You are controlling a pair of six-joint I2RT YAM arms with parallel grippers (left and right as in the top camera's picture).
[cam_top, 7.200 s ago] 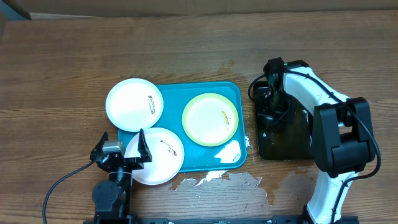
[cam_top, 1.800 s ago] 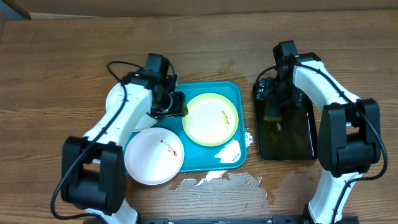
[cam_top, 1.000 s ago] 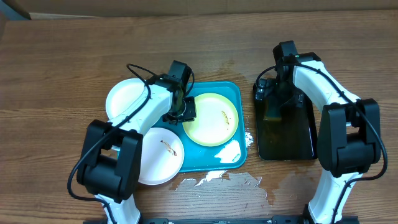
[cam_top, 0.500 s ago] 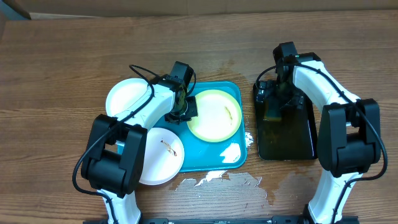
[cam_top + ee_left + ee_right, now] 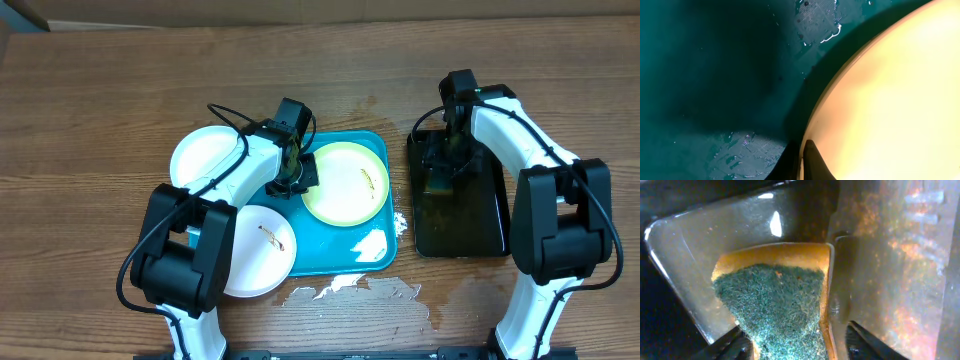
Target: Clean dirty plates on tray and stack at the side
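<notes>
On the tray (image 5: 335, 250), the green plate (image 5: 347, 183) is held by its left rim.
The left jaws are closed on that rim, and a shadow is cast beneath it. Two white plates (image 5: 210, 165) (image 5: 262, 250) are seen at the tray's left edge, partly on the surface (image 5: 100, 100). The right jaws are placed on either side of a sponge (image 5: 780, 305) in the black tray (image 5: 470, 225); whether it is gripped cannot be told.
</notes>
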